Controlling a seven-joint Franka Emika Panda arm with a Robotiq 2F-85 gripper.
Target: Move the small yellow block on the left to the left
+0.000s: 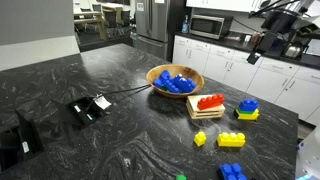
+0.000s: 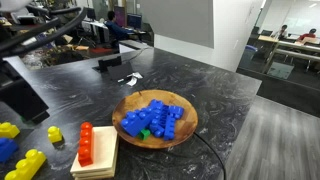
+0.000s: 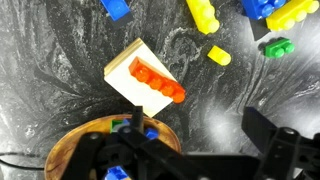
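Observation:
The small yellow block (image 1: pixel 200 138) lies on the dark marbled counter, in front of the wooden slab with a red brick (image 1: pixel 207 103) on it. It also shows in an exterior view (image 2: pixel 54 133) and in the wrist view (image 3: pixel 218 55). A longer yellow studded brick (image 1: pixel 231 140) lies beside it, also in the wrist view (image 3: pixel 203 15). A yellow brick with a blue piece on top (image 1: pixel 247 109) stands further back. My gripper (image 3: pixel 200 140) is open and empty, high above the counter between the bowl and the bricks. It shows up in the air in an exterior view (image 1: pixel 255 47).
A wooden bowl (image 1: pixel 155 72) of blue bricks (image 2: pixel 150 118) stands beside the slab (image 3: pixel 125 68). A green brick (image 3: pixel 277 47) and a blue brick (image 1: pixel 232 172) lie near the yellow ones. A black device with a cable (image 1: pixel 90 107) lies further along the counter.

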